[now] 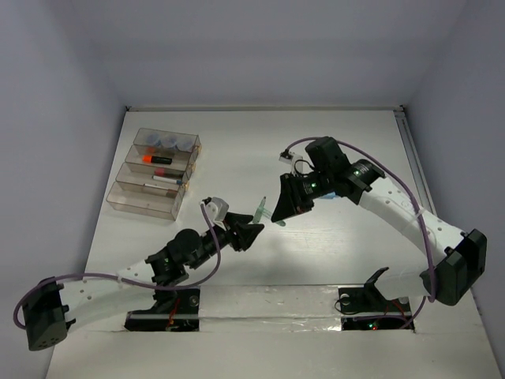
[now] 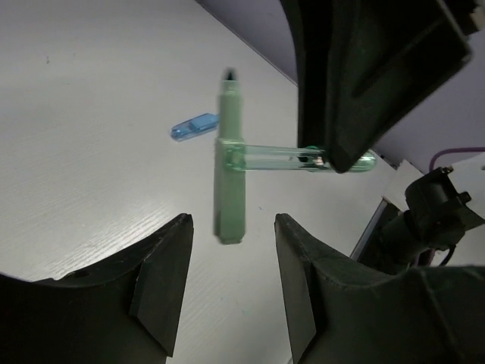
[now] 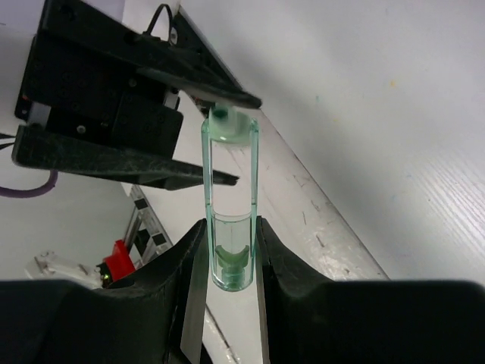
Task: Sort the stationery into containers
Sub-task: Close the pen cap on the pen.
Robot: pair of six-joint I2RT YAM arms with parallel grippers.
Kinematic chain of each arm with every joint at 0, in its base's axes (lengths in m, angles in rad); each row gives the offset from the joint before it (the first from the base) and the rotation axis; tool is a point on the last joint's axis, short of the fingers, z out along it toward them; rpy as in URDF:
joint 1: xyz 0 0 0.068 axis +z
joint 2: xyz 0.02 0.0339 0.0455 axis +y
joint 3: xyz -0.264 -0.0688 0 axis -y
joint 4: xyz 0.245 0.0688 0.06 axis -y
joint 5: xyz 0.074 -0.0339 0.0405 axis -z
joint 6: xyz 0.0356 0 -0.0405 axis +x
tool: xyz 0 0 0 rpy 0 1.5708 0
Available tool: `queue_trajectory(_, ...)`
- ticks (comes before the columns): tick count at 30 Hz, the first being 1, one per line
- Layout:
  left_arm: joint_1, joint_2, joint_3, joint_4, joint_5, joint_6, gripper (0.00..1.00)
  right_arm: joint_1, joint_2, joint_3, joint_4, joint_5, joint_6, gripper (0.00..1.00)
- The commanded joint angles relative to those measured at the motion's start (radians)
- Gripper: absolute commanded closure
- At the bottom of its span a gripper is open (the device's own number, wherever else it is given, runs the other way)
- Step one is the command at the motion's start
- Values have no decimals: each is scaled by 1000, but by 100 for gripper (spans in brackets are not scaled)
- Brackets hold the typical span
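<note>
Top external view, and the two arms meet out over the desk (image 1: 331, 158). The right gripper (image 1: 278, 215) has a pale green marker (image 1: 259, 210) out at its fingertips, and the left gripper (image 1: 251, 234) sits just beside it, tips aimed at the marker. The right wrist camera gives the grip: the right fingers (image 3: 189, 280) are clamped from both sides on a clear green tube (image 3: 229, 189). That tube runs straight out ahead of them to the marker's green body, seen end-on at the far end. Over to the left wrist: the left fingers (image 2: 163, 280) stand wide apart with nothing in them. The marker's near end hangs in the gap between their tips, and whether it touches either one I cannot tell. From there the marker runs away from the left fingers, dark tip at the far end, and the clear tube crosses it at right angles, off to the right into the right gripper. Beyond the left fingers, left of the marker, a small light blue cap (image 2: 193, 127) lies on the desk. The clear bins (image 1: 154, 178) sit well apart to the left of both grippers. Three grey-blue pots (image 1: 167, 142), an orange highlighter (image 1: 150, 159) and a pen (image 1: 166, 179) lie in separate compartments.
</note>
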Motion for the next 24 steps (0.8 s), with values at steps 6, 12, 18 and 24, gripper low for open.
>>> queue_trajectory(6,-39,-210,23,-35,-72,57,45,-32,-30,50,-67,-97,31,97)
queue_trajectory(12,-39,-181,54,-49,-59,75,39,-32,-43,70,-56,-116,42,98)
queue_trajectory(18,-48,-69,88,0,-31,74,43,-32,-44,89,-64,-111,34,98)
queue_trajectory(24,-48,-40,111,24,-26,98,46,-41,-43,98,-73,-114,28,98)
